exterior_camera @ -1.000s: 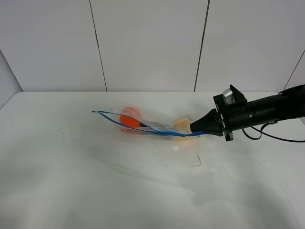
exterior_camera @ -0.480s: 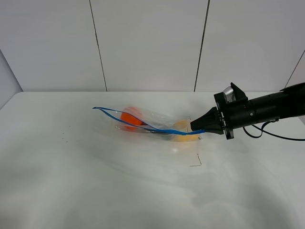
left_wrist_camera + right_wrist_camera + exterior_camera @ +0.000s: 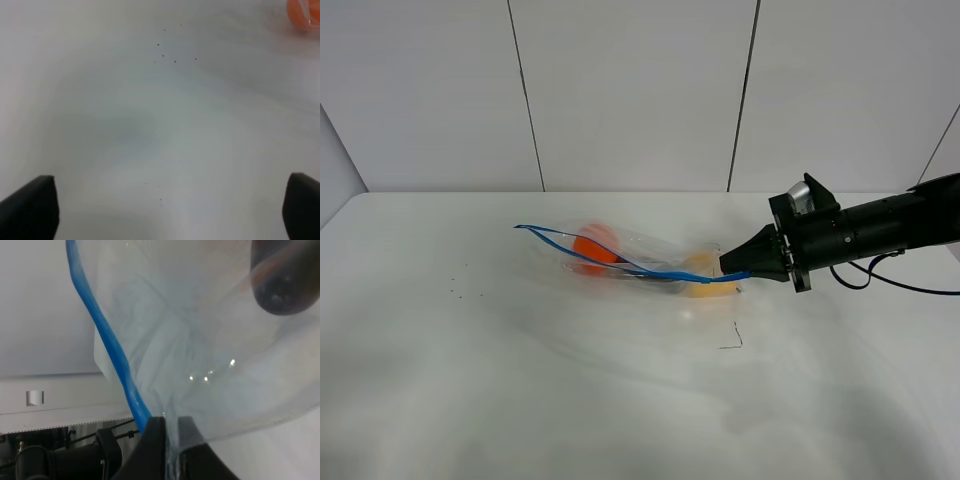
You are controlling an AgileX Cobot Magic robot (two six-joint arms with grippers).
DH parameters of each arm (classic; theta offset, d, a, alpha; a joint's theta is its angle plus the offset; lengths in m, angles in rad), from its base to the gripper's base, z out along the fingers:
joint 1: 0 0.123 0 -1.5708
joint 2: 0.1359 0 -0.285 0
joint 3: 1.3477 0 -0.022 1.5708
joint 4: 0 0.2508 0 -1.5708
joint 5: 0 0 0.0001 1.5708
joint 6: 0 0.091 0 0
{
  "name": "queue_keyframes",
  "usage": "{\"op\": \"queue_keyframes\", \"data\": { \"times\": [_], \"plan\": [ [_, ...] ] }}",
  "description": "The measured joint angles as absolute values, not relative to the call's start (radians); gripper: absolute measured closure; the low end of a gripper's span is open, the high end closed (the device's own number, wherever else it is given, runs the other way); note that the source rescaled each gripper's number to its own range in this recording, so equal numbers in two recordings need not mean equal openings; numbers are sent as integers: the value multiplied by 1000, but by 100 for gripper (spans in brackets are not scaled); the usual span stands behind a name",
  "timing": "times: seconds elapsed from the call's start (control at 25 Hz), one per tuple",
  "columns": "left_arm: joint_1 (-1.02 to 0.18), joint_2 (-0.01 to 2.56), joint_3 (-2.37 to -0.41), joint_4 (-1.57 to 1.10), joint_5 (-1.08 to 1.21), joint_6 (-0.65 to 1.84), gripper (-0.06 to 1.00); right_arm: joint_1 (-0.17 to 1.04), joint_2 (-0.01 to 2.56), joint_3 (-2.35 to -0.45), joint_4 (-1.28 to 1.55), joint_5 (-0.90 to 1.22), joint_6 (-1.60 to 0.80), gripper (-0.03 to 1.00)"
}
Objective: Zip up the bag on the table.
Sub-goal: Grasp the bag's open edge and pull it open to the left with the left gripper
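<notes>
The bag (image 3: pixel 640 262) lies on the table (image 3: pixel 520 380). The right gripper (image 3: pixel 728 268), fingers pressed together, pinches the end of the bag's blue zip strip (image 3: pixel 620 264), holding it well above the surface. Inside the bag are an orange (image 3: pixel 592 247), a pear (image 3: pixel 705 276) and a dark eggplant (image 3: pixel 285 280). The left gripper (image 3: pixel 166 206), fingers spread wide, hangs over the table beside the bag's orange end, touching nothing.

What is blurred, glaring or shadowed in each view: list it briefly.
Exterior high: even, soft light, faint grey shadows on the table, the bag slightly soft. Left wrist: the dark left fingers and the orange are out of focus. Right wrist: small glints on the bag film, the eggplant blurred.
</notes>
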State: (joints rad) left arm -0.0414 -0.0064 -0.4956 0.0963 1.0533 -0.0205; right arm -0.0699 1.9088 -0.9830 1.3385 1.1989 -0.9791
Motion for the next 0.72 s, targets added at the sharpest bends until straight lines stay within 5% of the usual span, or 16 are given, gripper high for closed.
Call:
{"op": "queue_keyframes", "data": {
  "times": [0.48,0.72],
  "plan": [
    [-41,47,-602,23,961,82,-6,-70,1909,-983,1328,1199,-975,97],
    [-41,332,-805,-369,896,410,-5,-70,1909,-983,1327,1199,-973,97]
  ]
}}
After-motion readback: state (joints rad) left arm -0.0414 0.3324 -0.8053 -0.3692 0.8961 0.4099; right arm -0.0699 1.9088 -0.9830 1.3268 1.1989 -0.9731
